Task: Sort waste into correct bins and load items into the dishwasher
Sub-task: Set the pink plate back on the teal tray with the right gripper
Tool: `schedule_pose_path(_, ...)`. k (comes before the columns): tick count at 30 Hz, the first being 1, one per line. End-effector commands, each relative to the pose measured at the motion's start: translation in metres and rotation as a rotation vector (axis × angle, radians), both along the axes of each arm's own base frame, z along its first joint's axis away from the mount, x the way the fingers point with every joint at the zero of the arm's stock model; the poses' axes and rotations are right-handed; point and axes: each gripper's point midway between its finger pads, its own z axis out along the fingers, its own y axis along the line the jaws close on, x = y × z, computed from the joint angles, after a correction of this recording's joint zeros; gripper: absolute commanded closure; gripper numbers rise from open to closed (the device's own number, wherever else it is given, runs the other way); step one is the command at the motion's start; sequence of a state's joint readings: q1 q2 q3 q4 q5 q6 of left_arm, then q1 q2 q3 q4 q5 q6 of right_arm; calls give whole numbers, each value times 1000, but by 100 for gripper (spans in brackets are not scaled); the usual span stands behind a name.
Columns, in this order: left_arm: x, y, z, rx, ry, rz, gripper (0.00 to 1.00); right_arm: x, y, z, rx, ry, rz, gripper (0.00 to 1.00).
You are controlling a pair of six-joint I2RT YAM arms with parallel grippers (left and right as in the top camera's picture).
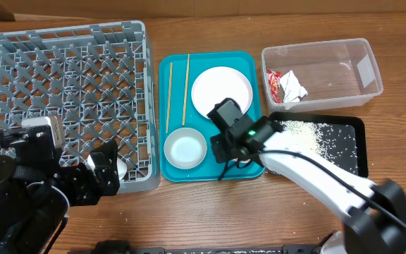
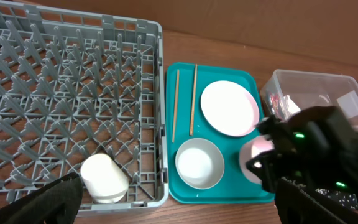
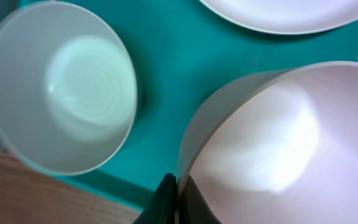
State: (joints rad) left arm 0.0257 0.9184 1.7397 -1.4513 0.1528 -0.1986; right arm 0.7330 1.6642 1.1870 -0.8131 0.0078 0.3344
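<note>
The right gripper (image 3: 176, 198) is pinched nearly shut on the rim of a small pale pink bowl (image 3: 272, 143) over the teal serving tray (image 1: 246, 61); a second, grey-rimmed bowl (image 1: 185, 147) sits just to its left, the round white plate (image 1: 221, 92) just beyond it, the chopsticks (image 1: 185, 88) further left. To do this well, lift straight up so the thin rim does not slip, clear the neighbouring bowl, then carry left to the dish rack (image 1: 62, 49). The left gripper (image 2: 173, 205) hangs wide open, holding nothing, above the white cup (image 2: 104, 178) already in the rack. No writing is legible anywhere.
</note>
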Motion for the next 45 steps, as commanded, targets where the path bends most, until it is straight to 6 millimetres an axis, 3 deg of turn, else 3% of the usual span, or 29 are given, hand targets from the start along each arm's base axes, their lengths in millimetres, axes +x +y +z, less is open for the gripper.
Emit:
schedule_pose_path(1,-1,0,0,19,-7,-13,0,1,13,-4,6,-22,66,92)
schedule_pose_path(2,-1,0,0,19,-7,-13,0,2,13,-4,0,-31,68,86)
schedule_pose_path(4,-1,0,1,19,-7,-14,0,6,11,3,-26,-62,59,59)
schedule_pose_path(5,-1,0,1,19,-7,-14,0,14,9,16,-39,-95,47,47)
schedule_pose_path(6,-1,0,1,19,-7,-13,0,18,11,27,-37,-118,55,44)
schedule_pose_path(11,-1,0,0,19,-7,-13,0,39,32,86,23,-237,134,40)
schedule_pose_path(14,-1,0,1,19,-7,-14,0,45,45,112,87,-272,141,46)
schedule_pose_path(17,-1,0,1,19,-7,-14,0,44,57,125,152,-255,155,46)
schedule_pose_path(21,-1,0,1,19,-7,-14,0,71,61,130,214,-267,51,43)
schedule_pose_path(24,-1,0,0,19,-7,-13,0,95,76,123,300,-273,13,41)
schedule_pose_path(28,-1,0,0,19,-7,-13,0,117,93,97,341,-262,-54,41)
schedule_pose_path(29,-1,0,0,19,-7,-13,0,128,102,77,353,-252,-84,41)
schedule_pose_path(33,-1,0,0,19,-7,-13,0,143,114,33,351,-221,-121,46)
schedule_pose_path(34,-1,0,1,19,-7,-14,0,148,116,13,337,-211,-133,49)
schedule_pose_path(40,-1,0,1,19,-7,-14,0,150,116,-36,284,-162,-142,55)
schedule_pose_path(45,-1,0,1,19,-7,-14,0,145,113,-66,249,-110,-164,58)
